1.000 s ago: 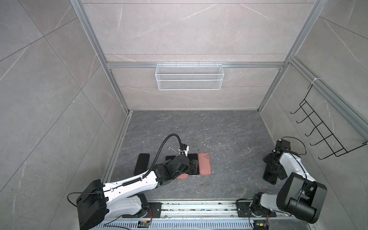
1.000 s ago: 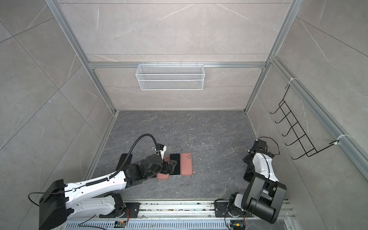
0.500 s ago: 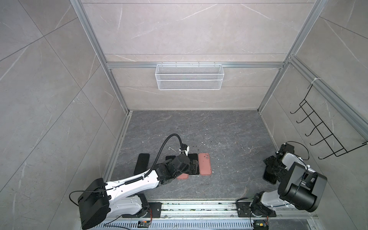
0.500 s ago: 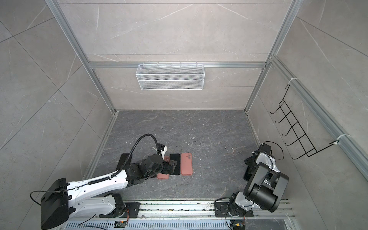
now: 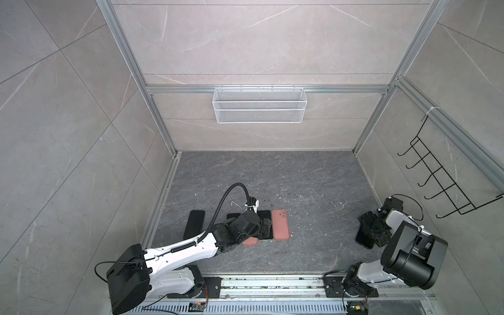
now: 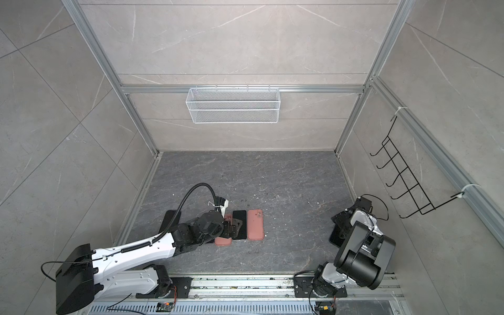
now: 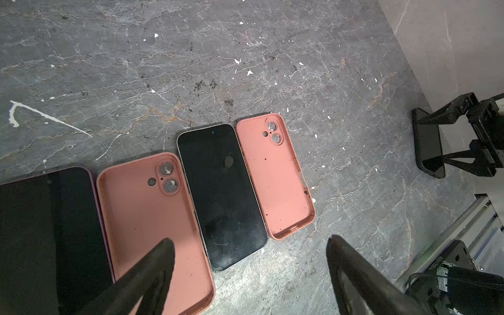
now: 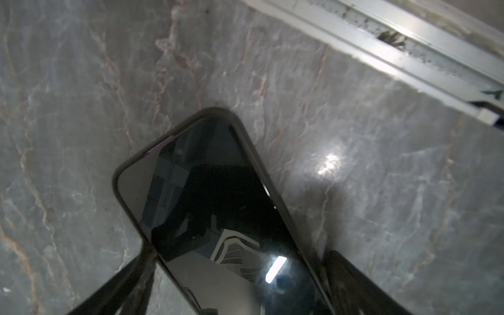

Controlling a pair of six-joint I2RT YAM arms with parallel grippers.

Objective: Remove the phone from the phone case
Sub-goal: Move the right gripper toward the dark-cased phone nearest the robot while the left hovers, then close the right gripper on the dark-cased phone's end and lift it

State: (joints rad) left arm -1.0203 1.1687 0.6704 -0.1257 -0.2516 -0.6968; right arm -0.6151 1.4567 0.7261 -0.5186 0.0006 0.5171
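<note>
A phone in a dark phone case [image 8: 218,204] lies screen up on the floor by the right wall, also seen in both top views [image 5: 362,241] [image 6: 333,239]. My right gripper [image 8: 240,253] stands wide open astride it, one finger along each long side [image 5: 366,231]. The left gripper [image 7: 248,240] hovers open and empty over a row in the middle of the floor [image 5: 264,229]. That row holds two empty pink cases [image 7: 152,218] [image 7: 272,174] with a bare black phone [image 7: 221,191] between them.
A dark phone with a purple rim [image 7: 41,231] lies beside the nearer pink case, and another black phone [image 5: 195,223] lies further left. A white wire basket [image 5: 259,105] hangs on the back wall, a black hook rack [image 5: 441,180] on the right wall. The base rail [image 5: 272,283] runs along the front.
The right arm's elbow and upper links have swung toward the back while its gripper stayed at the cased phone. The left arm has hardly moved.
</note>
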